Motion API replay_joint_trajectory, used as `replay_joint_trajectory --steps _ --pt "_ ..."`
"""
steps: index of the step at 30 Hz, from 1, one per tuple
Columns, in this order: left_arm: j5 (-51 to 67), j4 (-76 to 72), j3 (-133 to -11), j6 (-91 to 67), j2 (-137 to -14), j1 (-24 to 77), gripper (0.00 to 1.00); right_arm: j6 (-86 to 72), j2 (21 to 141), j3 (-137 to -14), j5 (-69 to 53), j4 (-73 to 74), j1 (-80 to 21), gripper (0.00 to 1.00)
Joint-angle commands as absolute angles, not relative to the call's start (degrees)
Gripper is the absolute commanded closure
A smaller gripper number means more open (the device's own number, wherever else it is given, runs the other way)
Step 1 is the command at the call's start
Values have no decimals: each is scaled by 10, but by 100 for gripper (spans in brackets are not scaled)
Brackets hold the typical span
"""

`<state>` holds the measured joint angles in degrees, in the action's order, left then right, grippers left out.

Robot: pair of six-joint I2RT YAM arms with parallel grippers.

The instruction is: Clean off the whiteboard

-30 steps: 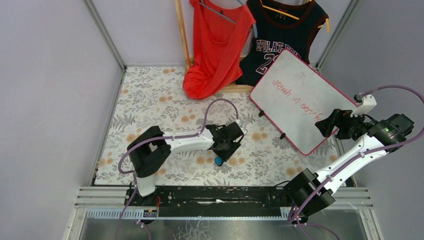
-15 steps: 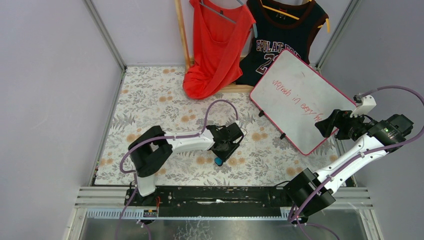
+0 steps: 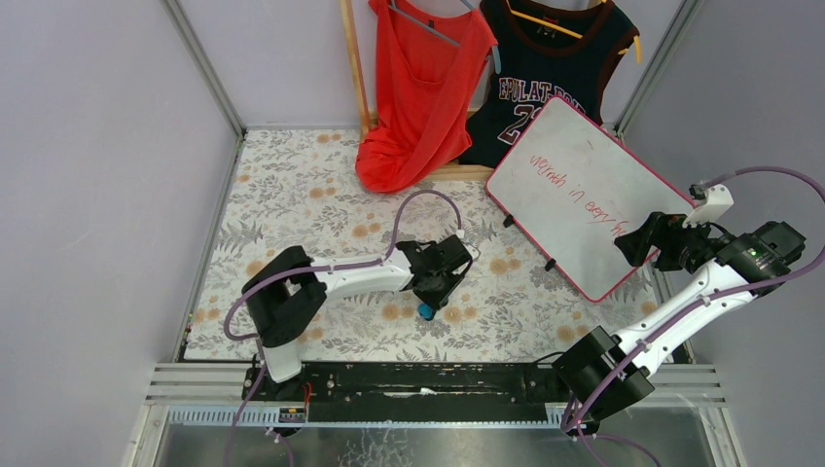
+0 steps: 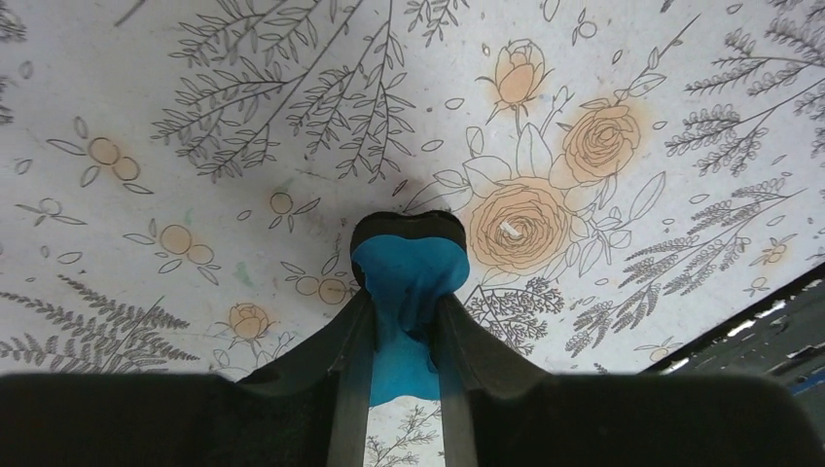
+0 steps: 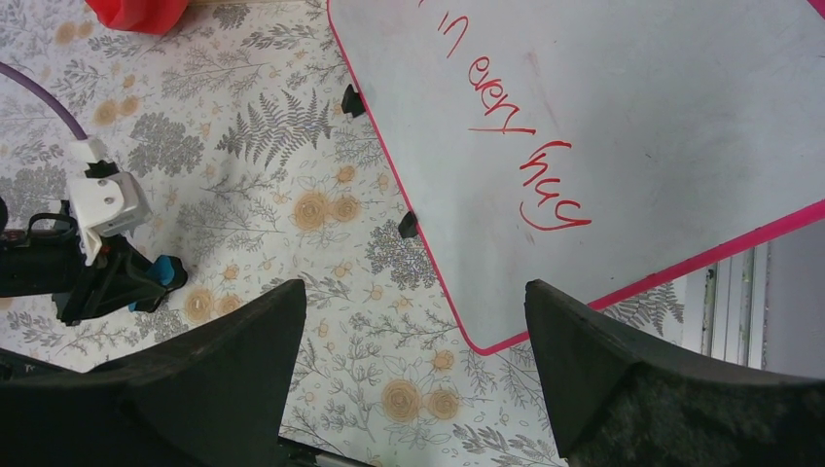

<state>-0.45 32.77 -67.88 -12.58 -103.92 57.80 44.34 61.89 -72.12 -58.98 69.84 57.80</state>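
Top view: the whiteboard (image 3: 584,190), bearing red writing, rests at the desk's (image 3: 292,185) far right, and the right fingers (image 3: 632,245) hover over its near right edge. Left wrist: the left fingers (image 4: 336,375) pinch a blue eraser (image 4: 407,292), black end toward the desk. Right wrist: the fingers are spread wide above the board, touching nothing.

My table (image 3: 292,180) wears a cloth (image 4: 632,58) printed with grey ferns and orange roses. On its far right part the whiteboard (image 3: 584,156) stands on small black feet (image 5: 409,226), askew to the edges, red writing (image 5: 545,190) facing up. At the far edge the hem of a red top (image 3: 389,165) pools on the cloth beside a wooden rail (image 3: 459,173). Near the middle, the blue eraser (image 4: 407,277) in my left pincer (image 4: 405,309) points its dark end at the cloth; whether they touch I cannot tell.
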Motion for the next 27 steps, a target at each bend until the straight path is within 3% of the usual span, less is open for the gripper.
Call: replay_joint_trajectory --steps 1,15,27 --pt "-10 310 -678 -131 -996 568 100 432 622 -737 -588 689 579 11" --pt "-60 133 -639 -71 -841 548 100 380 677 -889 -560 707 579 12" --pt "56 38 -689 -111 -849 459 100 430 930 -1206 -497 844 579 16"
